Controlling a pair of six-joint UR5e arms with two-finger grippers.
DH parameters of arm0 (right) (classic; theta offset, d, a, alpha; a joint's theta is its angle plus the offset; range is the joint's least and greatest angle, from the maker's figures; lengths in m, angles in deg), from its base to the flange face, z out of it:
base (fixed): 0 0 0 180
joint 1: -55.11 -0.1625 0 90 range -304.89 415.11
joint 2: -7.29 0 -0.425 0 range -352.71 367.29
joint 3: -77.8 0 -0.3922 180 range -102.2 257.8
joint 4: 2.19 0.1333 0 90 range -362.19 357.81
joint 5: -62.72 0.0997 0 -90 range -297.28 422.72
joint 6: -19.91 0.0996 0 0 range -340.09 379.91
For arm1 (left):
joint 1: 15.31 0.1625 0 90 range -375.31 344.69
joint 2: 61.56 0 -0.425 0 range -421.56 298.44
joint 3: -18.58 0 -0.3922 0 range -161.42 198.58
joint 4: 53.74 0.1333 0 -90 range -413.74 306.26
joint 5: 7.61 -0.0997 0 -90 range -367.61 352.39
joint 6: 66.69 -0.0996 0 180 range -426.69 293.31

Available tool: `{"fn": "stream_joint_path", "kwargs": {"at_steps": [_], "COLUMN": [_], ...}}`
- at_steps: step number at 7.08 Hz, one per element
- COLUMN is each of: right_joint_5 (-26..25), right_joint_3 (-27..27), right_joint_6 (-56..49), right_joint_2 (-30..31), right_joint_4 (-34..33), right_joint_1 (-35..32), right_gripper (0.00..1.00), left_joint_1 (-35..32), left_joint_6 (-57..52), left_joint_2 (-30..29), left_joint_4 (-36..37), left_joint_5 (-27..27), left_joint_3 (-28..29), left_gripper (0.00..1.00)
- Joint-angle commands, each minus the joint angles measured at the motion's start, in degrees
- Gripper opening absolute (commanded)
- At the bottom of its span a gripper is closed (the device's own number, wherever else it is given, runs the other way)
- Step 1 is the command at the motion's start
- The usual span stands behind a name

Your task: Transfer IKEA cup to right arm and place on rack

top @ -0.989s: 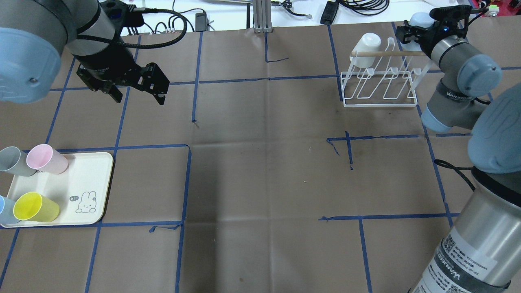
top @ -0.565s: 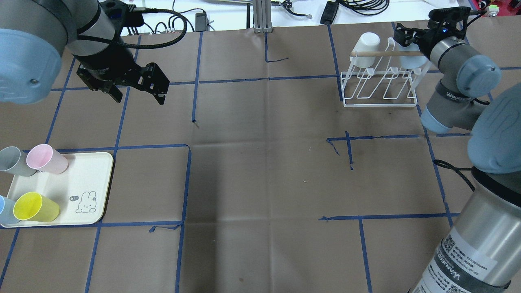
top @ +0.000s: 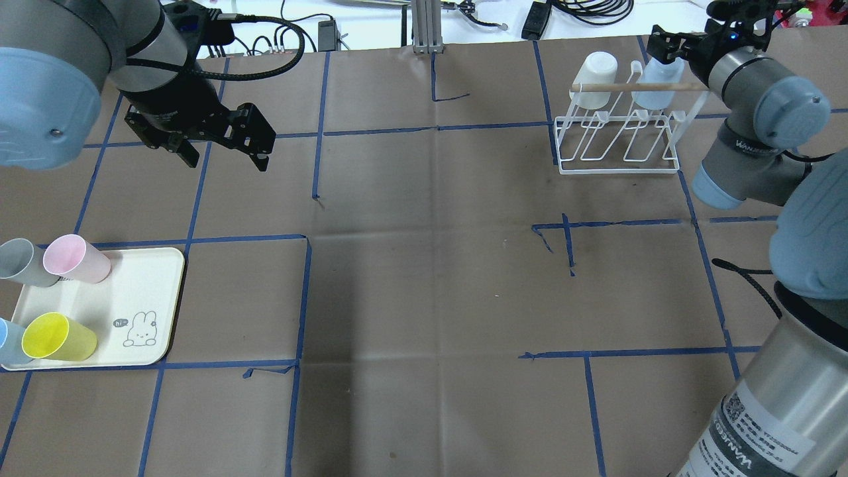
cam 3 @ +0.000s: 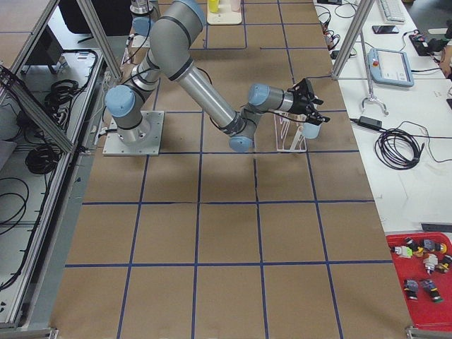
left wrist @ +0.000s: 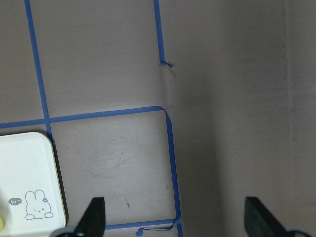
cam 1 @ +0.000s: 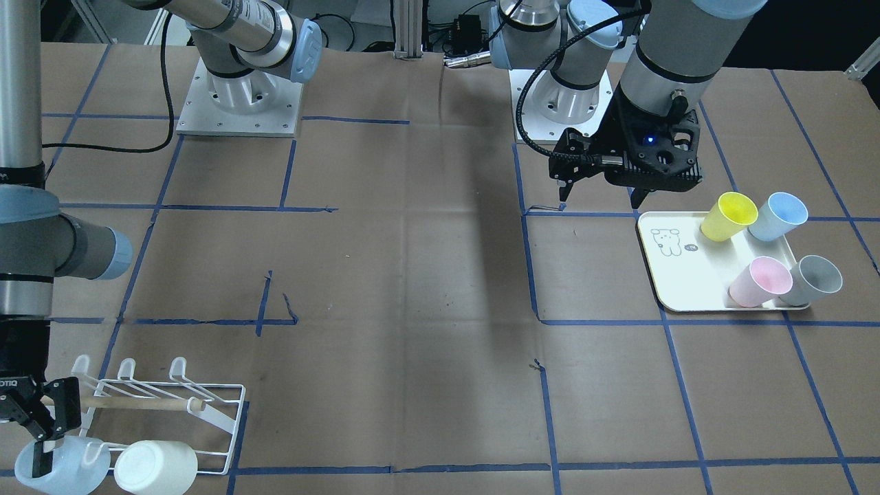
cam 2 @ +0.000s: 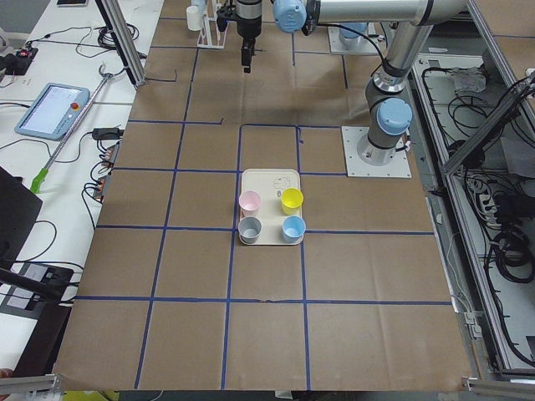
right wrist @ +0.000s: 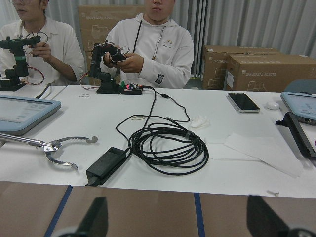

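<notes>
View from over my shoulders, with me at 6 o'clock.

Nearest, at 8 o'clock on the brown paper desk (top: 424, 278), a cream tray (top: 156, 265) holds four spare cups: yellow (top: 58, 336), pink (top: 76, 258), grey (top: 23, 263) and blue (top: 5, 341).

Farther out, at 10 o'clock, my left claw (top: 227, 160) hangs over bare desk. Its fingers are spread wide with nothing between them.

Farthest, at 1 o'clock, stands the white wire rack (top: 616, 170) with its wooden dowel (top: 636, 87). A white cup (top: 595, 79) sits at the rack's 9 o'clock end. The pale blue cup (top: 652, 89) is just beside it, under the dowel.

A second ago my right claw (cam 1: 49, 432) carried that blue cup above and beyond the rack. The cup has since come down among the pegs. My wrist camera now shows the right fingers spread, with nothing gripped. The view from across the desk shows one finger overlapping the cup. I cannot tell whether it touches.

I judge the placement nearly done. What remains is to draw back without nudging the cup or the dowel.
</notes>
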Motion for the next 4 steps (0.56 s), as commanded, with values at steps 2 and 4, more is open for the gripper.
{"fn": "stream_joint_path", "kwargs": {"at_steps": [2,4], "right_joint_5": [0.02,-0.06], "right_joint_3": [0.79,1.85], "right_joint_6": [-0.25,-0.61], "right_joint_2": [15.02,24.44], "right_joint_4": [32.59,55.55], "right_joint_1": [-0.12,-0.29], "right_gripper": [1.00,1.00], "left_joint_1": [-0.07,-0.07], "left_joint_6": [0.06,0.06], "left_joint_2": [0.00,0.00], "left_joint_4": [0.00,0.00], "left_joint_5": [0.15,0.15], "left_joint_3": [0.09,0.18], "left_gripper": [1.00,1.00]}}
